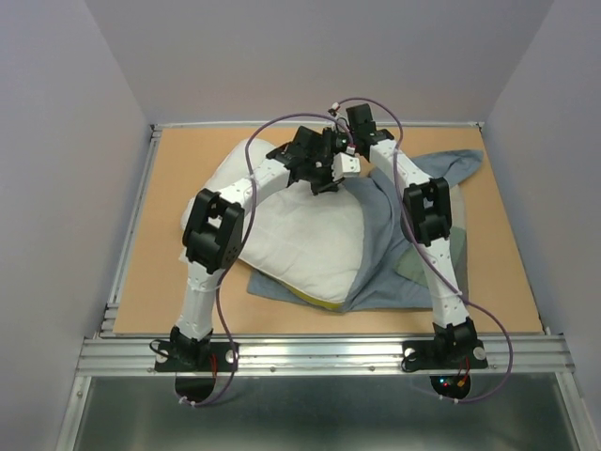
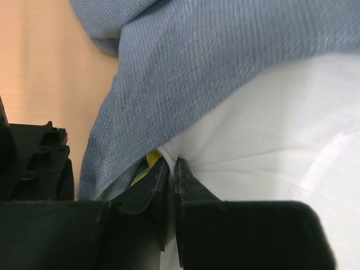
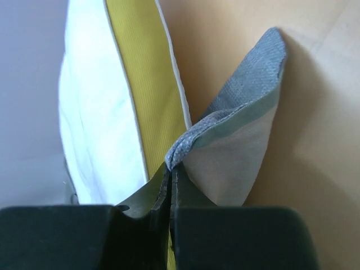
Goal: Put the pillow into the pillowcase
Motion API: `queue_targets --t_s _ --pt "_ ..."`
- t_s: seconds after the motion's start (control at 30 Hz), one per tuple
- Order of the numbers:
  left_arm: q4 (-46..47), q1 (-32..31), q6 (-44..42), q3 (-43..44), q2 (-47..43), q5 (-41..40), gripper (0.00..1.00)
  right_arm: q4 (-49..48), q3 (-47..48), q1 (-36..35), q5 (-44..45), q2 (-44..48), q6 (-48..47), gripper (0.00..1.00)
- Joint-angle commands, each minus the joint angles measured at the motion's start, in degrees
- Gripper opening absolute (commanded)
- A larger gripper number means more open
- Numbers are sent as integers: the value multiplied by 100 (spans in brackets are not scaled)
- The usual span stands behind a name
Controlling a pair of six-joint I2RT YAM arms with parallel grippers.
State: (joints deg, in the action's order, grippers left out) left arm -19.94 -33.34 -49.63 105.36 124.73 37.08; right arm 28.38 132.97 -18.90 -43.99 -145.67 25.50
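**Feeding the pillow into the case mouth: both arms gripping at the far middle**

Pillow [image 1: 300, 235] lies on the table [image 1: 169, 188], left of centre, and most of its white top is uncovered. Pillowcase [image 1: 441, 174] spreads under its near edge and out to the right, with the grey-blue side up.

Left gripper [image 2: 171, 166]: clenched on a pinch of white pillow fabric, with puckers radiating from the tips and a sliver of yellow showing at the pinch. Grey-blue cloth drapes against one finger; I cannot tell whether any of it is caught too.

Right gripper [image 3: 170, 169]: clamped on a folded edge of the pillowcase, lifted clear of the table. The pillow's yellow band [image 3: 135, 84] is just beside it.

Judgement: insertion is at an early stage.

To do this step well:
- The right arm should lift and pull its edge away from the pillow so the mouth gapes.
- The left arm should push the gripped pillow end in low, under the raised layer.
- Move slowly, because a thin pinch on quilted fabric may slip.
- Check that only one layer of the case is being lifted.
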Motion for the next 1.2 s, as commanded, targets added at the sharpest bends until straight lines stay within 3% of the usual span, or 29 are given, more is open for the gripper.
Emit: queue_targets --t_s 0.0,0.07,0.1,0.13,0.17,0.2,0.23,0.4,0.63,0.67,0.7,0.73,0.8,0.83,0.9,1.07,1.17 --pt "1017 -120 733 -733 -949 371 0 -1474 185 -62 -111 241 1158 0" --pt "1490 116 1435 -938 -1047 248 0 -1528 413 -70 -5 188 1195 6" --pt "1563 231 1682 -921 -1003 212 0 -1520 423 -62 143 240 1134 19" --pt "1599 345 1911 -834 -933 168 0 -1520 388 -36 249 310 1063 36" --pt "1660 616 2400 -729 -724 29 0 -1520 179 0 381 424 906 67" --pt "1678 723 2588 -467 -617 -86 0 -1520 64 52 739 547 809 88" --pt "1695 854 2781 -316 -494 -209 0 -1511 -77 183 925 835 712 100" --pt "1810 1426 3651 685 296 -1191 0 -1467 -893 710 1901 1750 -165 100" --pt "1871 1638 4434 1408 913 -2328 0 -1230 -2377 817 1903 3008 -1301 89" --pt "1863 1647 4470 1434 896 -1963 4 -1169 -2494 791 1877 3070 -1362 89" --pt "1863 1664 4470 1348 843 -1698 21 -985 -2591 721 1911 3140 -1520 89" --pt "1880 1664 4375 1260 764 -1408 28 -897 -2740 694 1911 3149 -1591 89" --pt "1924 1656 4278 840 380 -785 44 -573 -2828 624 1789 3141 -1740 78" --pt "1933 1656 4225 698 229 -642 47 -440 -2864 598 1771 3158 -1758 73" --pt "1793 1656 3874 216 -314 -360 48 -115 -3169 589 1684 3246 -1872 65" --pt "1099 1533 2381 -1191 -1721 70 56 -26 -4707 589 1446 4604 -2391 65" --pt "214 1165 985 -2167 -2705 125 62 158 -5446 597 1568 5370 -2217 66"
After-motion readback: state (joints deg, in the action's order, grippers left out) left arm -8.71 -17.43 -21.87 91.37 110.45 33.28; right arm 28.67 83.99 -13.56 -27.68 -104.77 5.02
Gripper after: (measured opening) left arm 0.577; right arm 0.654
